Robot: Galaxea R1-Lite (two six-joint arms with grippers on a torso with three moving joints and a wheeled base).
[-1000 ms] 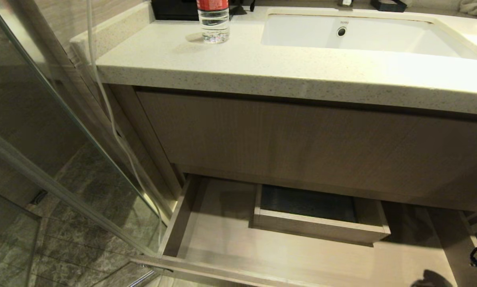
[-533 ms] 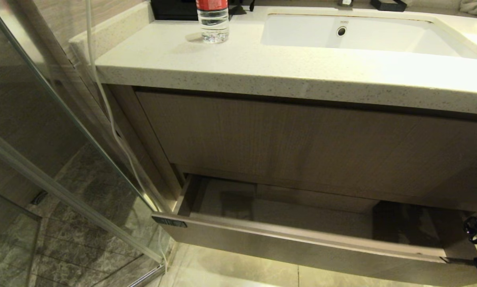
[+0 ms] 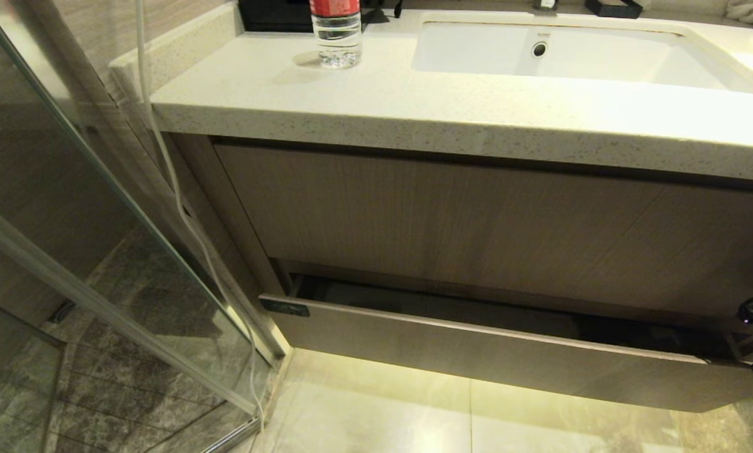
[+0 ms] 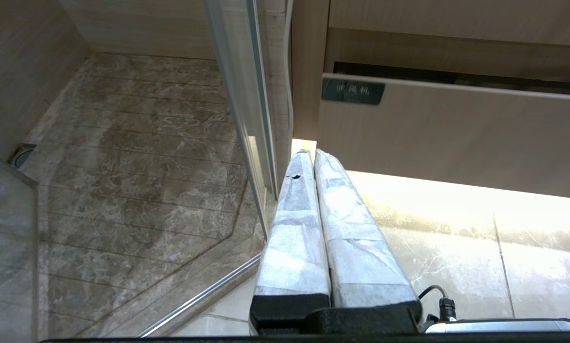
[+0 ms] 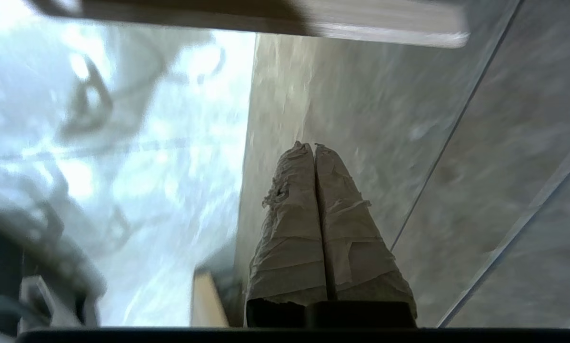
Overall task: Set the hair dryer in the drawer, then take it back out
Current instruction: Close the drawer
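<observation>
Counting one drawer (image 3: 502, 362), one bottle (image 3: 336, 34), one sink (image 3: 577, 56).

The drawer (image 4: 451, 128) front's dark label (image 4: 353, 91) reads "吹风机".

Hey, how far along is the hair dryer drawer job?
The wide light-brown wood-grain drawer stands nearly shut, a dark slit left open. The right gripper, shut and empty, is at its right end. No hair dryer shows, so the stage is unclear. The left gripper hangs shut over the floor.
</observation>
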